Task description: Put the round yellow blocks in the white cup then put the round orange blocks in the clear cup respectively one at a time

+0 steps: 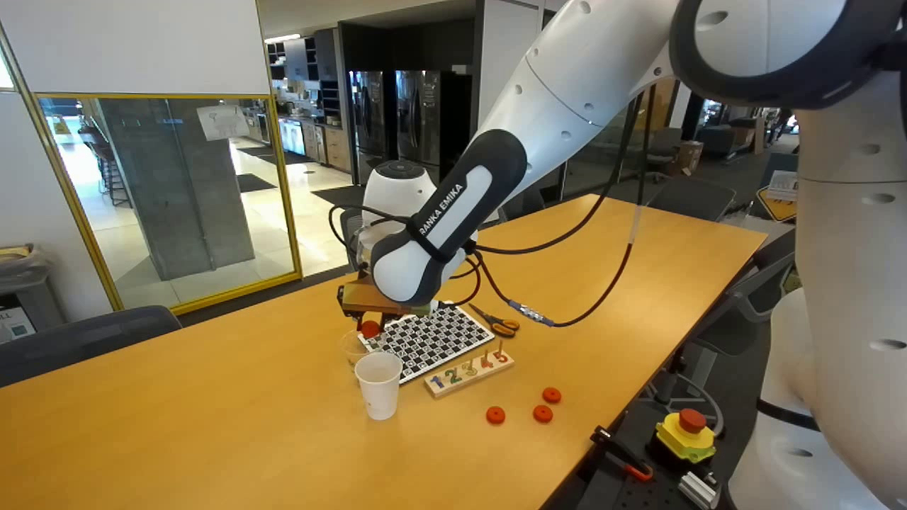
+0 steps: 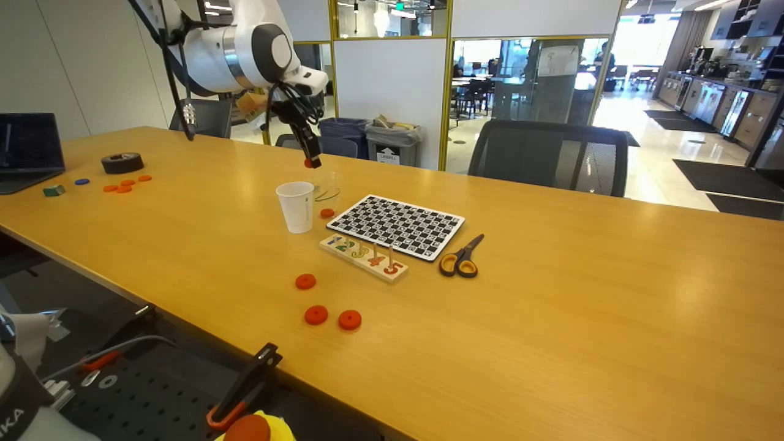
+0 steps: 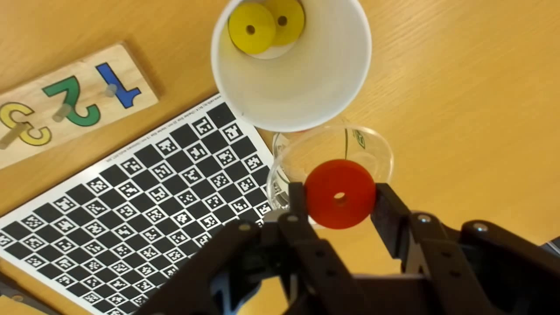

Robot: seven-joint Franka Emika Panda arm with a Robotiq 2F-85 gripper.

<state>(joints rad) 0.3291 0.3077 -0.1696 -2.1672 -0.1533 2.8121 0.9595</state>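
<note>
- hand (image 3: 340, 197) pinches orange block (image 3: 340, 178) by opposite edges, probably for clean release
- clear cup (image 3: 326, 144) stands lower, near hand, seemingly the target
- white cup (image 3: 306, 94) near hand holds yellow blocks (image 3: 245, 43)

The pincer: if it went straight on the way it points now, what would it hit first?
Probably the clear cup, at its rim or opening, with the red-orange disc held in the pincer touching first. Depth here is hard to judge.
</note>
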